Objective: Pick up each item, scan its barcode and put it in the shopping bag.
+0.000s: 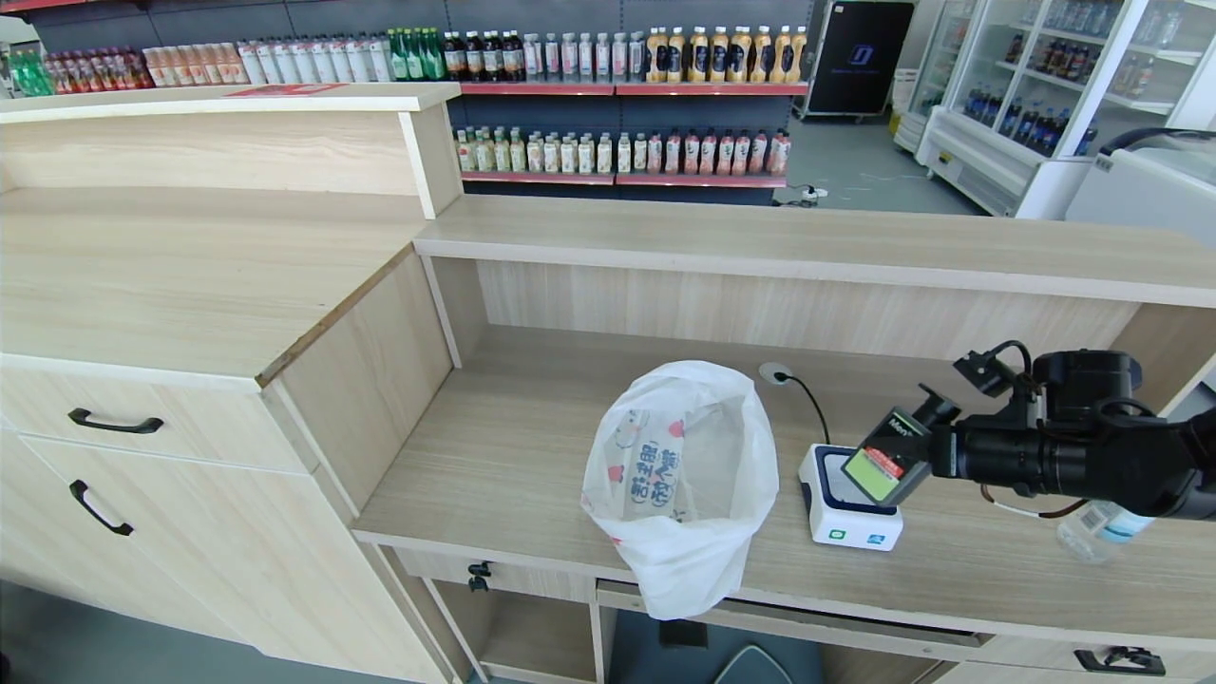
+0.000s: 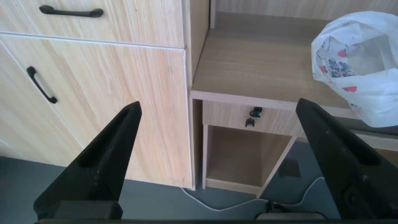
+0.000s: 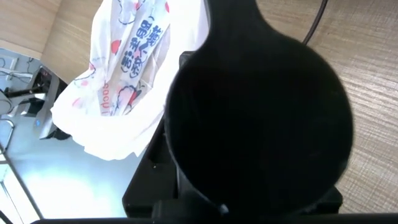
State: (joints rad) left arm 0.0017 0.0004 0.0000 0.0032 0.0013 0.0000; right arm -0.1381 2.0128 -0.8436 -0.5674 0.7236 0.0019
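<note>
Head view: right tool (image 1: pixel 917 446) pinches a flat pack (image 1: pixel 879 470) over the scanner (image 1: pixel 841 522) — left wrist view: left tool (image 2: pixel 219 106) spread.

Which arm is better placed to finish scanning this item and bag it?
Right. The right gripper holds the green-labelled item just above the scanner, with the shopping bag beside it on the counter. The left gripper hangs open and empty, facing the drawer fronts.

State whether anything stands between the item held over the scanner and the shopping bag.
Nothing visible does. The right gripper holds the item above the scanner, and the open shopping bag stands just beside it on the counter.
</note>
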